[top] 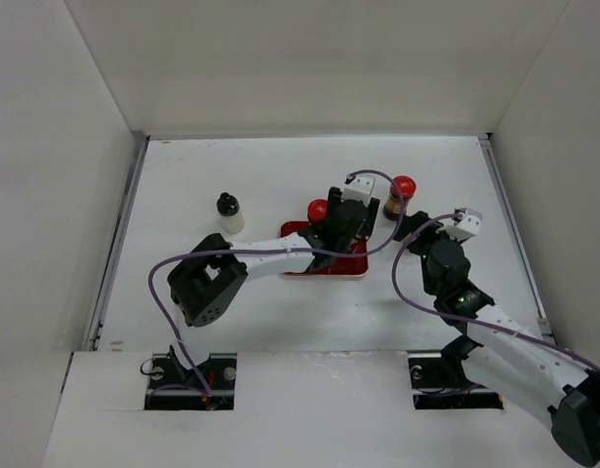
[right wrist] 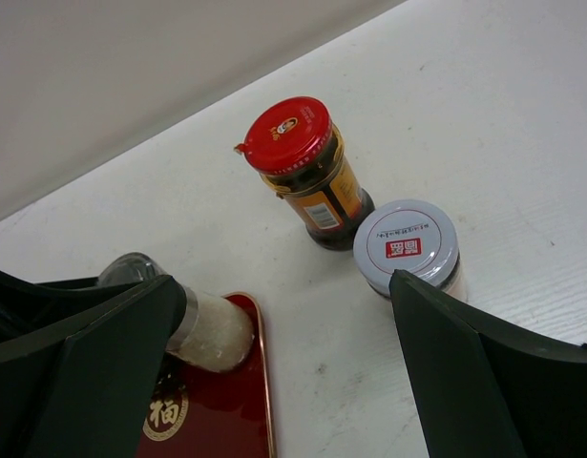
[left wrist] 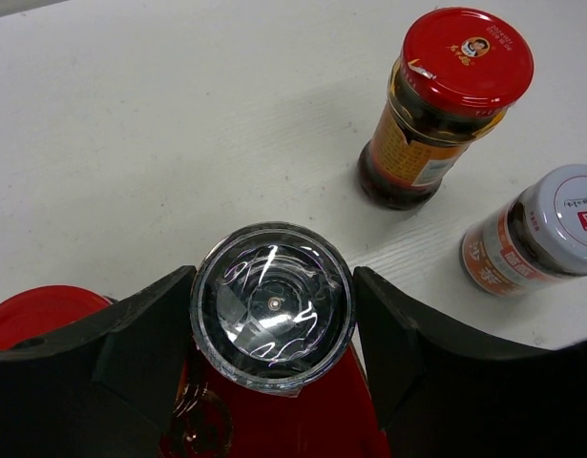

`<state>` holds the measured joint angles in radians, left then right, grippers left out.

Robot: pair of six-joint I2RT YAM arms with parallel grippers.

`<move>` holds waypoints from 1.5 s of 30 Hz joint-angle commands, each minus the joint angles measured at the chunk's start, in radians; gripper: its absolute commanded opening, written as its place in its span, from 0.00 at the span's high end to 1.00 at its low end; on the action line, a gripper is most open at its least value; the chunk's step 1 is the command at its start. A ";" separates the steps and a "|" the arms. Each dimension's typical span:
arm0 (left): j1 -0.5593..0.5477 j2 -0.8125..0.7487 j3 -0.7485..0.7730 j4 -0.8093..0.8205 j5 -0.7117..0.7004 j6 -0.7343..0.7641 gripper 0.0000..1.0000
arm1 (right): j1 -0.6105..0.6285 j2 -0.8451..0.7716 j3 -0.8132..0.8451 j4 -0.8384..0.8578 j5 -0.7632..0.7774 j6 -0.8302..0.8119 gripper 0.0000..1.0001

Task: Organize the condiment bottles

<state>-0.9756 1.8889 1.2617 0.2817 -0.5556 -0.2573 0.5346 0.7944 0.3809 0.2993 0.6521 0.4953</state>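
I work on a white counter (top: 280, 166) boxed in by plain white walls on the left, far and right sides. A red tray (top: 329, 265) with a gold emblem lies flat near the middle of it.

The black-capped bottle (top: 228, 213) stands alone, left of the tray and apart from it. One red-capped jar (top: 317, 210) sits near the middle of the tray's far edge. The other red-capped jar (left wrist: 446, 105), with dark brown contents, stands on bare counter right of the tray, toward the far edge. The grey-capped jar (left wrist: 551, 234) stands just beside it, on its near side.

My left arm folds at the elbow near the near-left part of the counter. Its forearm runs right across the tray, with the wrist tilted nearly level. My left fingers (left wrist: 131, 353) are opening around the clear-capped jar (left wrist: 272, 305), which stands upright on the tray.

My right arm rises from the near right corner and leans in toward the middle. My right fingers (right wrist: 484, 372) are spread as wide as they go and grasp nothing. They hang over the bare counter just right of the tray, with the grey-capped jar just off the tip of one of them.
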 commanded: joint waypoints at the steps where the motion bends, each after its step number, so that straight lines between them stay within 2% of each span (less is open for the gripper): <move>1: -0.001 -0.027 -0.007 0.106 -0.020 0.000 0.37 | -0.011 -0.003 0.007 0.029 0.017 0.011 0.00; 10: -0.013 -0.079 -0.018 0.105 -0.036 0.000 0.12 | -0.011 -0.012 0.003 0.031 0.020 0.012 0.00; 15: -0.024 -0.164 -0.028 0.137 -0.033 0.007 0.05 | -0.009 -0.006 0.007 0.031 0.021 0.012 0.00; 21: 0.001 -0.246 -0.044 0.162 -0.041 0.009 0.04 | -0.009 -0.001 0.007 0.031 0.015 0.012 0.00; 25: 0.045 -0.347 -0.131 0.159 -0.082 0.001 0.07 | -0.009 0.002 0.012 0.027 0.020 0.008 0.00; 29: 0.129 -0.499 -0.273 0.103 -0.133 -0.025 0.10 | -0.009 0.011 0.016 0.027 0.014 0.005 0.00; 36: 0.364 -0.718 -0.522 -0.044 -0.139 -0.080 0.10 | 0.000 0.049 0.029 0.034 0.010 0.003 0.00; 40: 0.446 -0.717 -0.588 -0.050 -0.147 -0.132 0.12 | 0.003 0.068 0.030 0.038 0.012 0.003 0.00; 45: 0.484 -0.622 -0.568 -0.013 -0.122 -0.157 0.15 | 0.003 0.083 0.032 0.043 0.004 0.000 0.00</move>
<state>-0.5018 1.2331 0.6743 0.2344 -0.6956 -0.3801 0.5316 0.8677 0.3801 0.3000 0.6514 0.4950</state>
